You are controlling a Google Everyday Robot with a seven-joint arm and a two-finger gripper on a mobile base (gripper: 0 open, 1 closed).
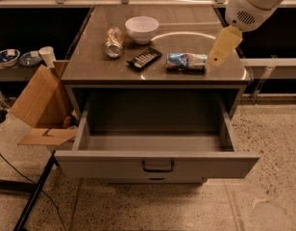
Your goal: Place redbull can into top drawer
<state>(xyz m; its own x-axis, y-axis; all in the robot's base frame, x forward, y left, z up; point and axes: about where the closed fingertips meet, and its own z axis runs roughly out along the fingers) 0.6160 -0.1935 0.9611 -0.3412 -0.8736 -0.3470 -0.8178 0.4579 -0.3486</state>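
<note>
The gripper (218,56) is seen at the upper right of the view, tilted downward and leftward. Directly above and to its right, the rounded white wrist (249,6) is held, with the arm extended beyond the top edge.

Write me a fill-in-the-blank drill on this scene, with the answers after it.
1. The redbull can lies on its ___ on the cabinet top.
2. The gripper is just to the picture's ___ of that can.
3. The top drawer stands ___.
4. The bowl is ___ in colour.
Missing words: side; right; open; white.
</note>
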